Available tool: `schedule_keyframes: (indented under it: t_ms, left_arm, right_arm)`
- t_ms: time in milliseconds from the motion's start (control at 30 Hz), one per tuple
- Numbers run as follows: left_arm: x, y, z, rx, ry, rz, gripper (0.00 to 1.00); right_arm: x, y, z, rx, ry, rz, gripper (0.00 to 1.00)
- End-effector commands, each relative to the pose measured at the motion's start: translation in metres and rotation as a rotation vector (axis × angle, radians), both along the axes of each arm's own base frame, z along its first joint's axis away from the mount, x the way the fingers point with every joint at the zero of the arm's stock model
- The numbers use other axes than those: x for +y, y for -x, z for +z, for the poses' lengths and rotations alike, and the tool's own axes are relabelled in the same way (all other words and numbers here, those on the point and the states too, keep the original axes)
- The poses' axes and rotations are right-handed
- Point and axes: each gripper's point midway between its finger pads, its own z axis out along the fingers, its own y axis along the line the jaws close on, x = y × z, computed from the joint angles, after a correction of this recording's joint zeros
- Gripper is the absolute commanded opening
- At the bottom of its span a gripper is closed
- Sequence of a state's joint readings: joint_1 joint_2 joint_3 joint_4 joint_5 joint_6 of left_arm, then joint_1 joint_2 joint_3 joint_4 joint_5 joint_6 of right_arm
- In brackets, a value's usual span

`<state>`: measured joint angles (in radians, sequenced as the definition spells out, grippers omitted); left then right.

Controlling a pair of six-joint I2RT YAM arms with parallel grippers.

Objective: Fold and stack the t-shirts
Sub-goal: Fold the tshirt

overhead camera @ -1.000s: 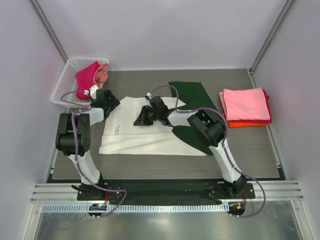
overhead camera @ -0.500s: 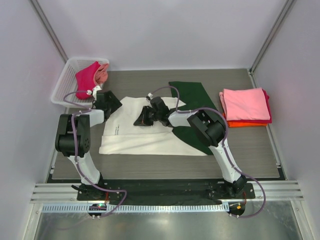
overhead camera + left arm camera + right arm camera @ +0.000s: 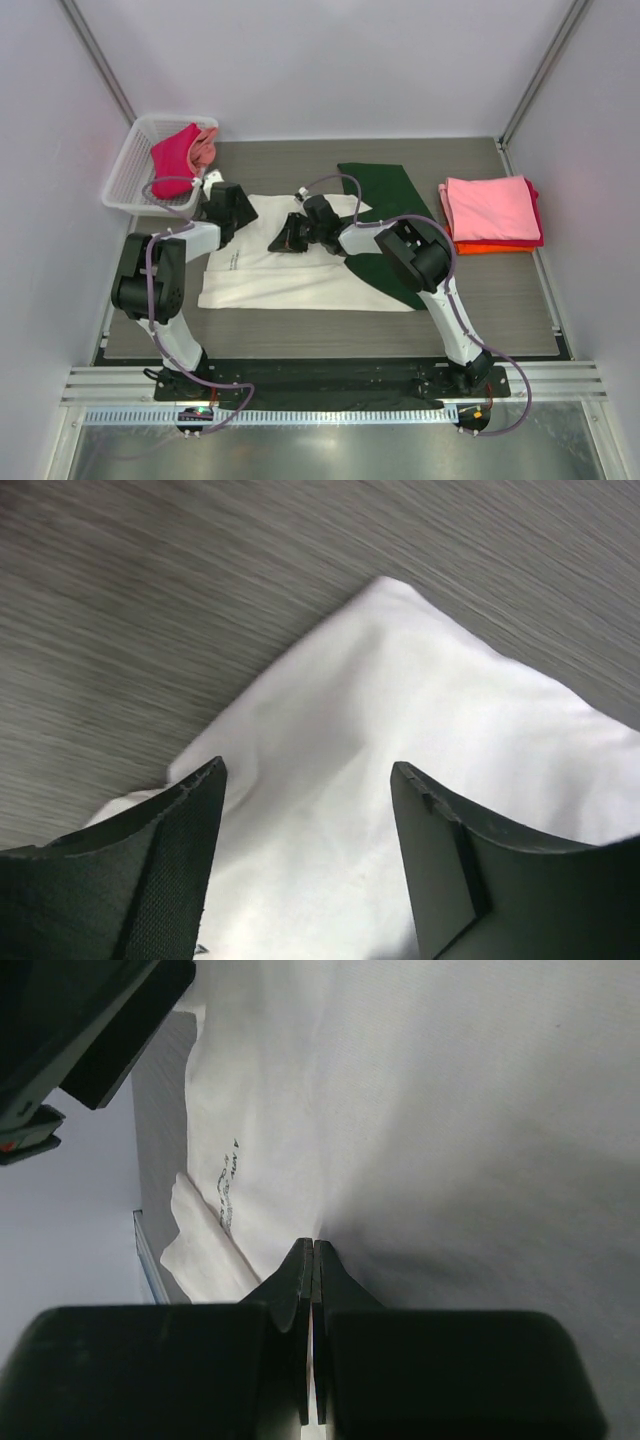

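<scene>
Basket [image 3: 120, 180]: far-left corner, a magenta tee [image 3: 172, 152] and a pink tee [image 3: 205, 148] heaped inside.
Left gripper [image 3: 305, 770]: jaws well apart over the far-left corner of the cream tee [image 3: 300, 280], gripping nothing.
Cream tee: mid-table, long axis running left to right, dark green sleeves [image 3: 385, 190] at its right end.
Right gripper [image 3: 313, 1245]: jaws pressed together at a pucker mid-shirt; it looks like a pinch of cloth, though the view is tight.
Folded stack [image 3: 492, 210]: far right, pink on top, just apart from the sleeve.
Room: bare table [image 3: 300, 330] along the near edge.
</scene>
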<state>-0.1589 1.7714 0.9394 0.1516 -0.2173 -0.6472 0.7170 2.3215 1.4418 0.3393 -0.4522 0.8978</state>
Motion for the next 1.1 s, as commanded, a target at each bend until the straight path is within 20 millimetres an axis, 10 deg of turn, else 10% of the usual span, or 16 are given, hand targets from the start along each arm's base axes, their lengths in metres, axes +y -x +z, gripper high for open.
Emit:
schedule_keyframes:
  t_ms: [0,267,500,733,1067]
  left_arm:
    - [-0.014,-0.007,0.031,-0.083,-0.080,-0.068,0.63]
    - [-0.025,-0.010,0.032,-0.058,-0.130,-0.104,0.32]
    - [0.011,-0.019,0.047,-0.048,-0.308,0.071,0.54]
    - [0.006,-0.037,0.014,0.137,-0.324,0.014,0.65]
    - [-0.003,-0.030,-0.036,0.387,-0.226,-0.099,0.57]
  right_arm:
    - [-0.020,0.010,-0.027,0.070,0.092,-0.025,0.01]
    - [-0.025,0.007,-0.024,0.071,0.075,-0.043,0.01]
    - [-0.026,0.007,-0.024,0.072,0.066,-0.044,0.01]
    - [-0.025,0.007,-0.024,0.073,0.060,-0.041,0.01]
    - [-0.026,0.005,-0.025,0.074,0.052,-0.044,0.01]
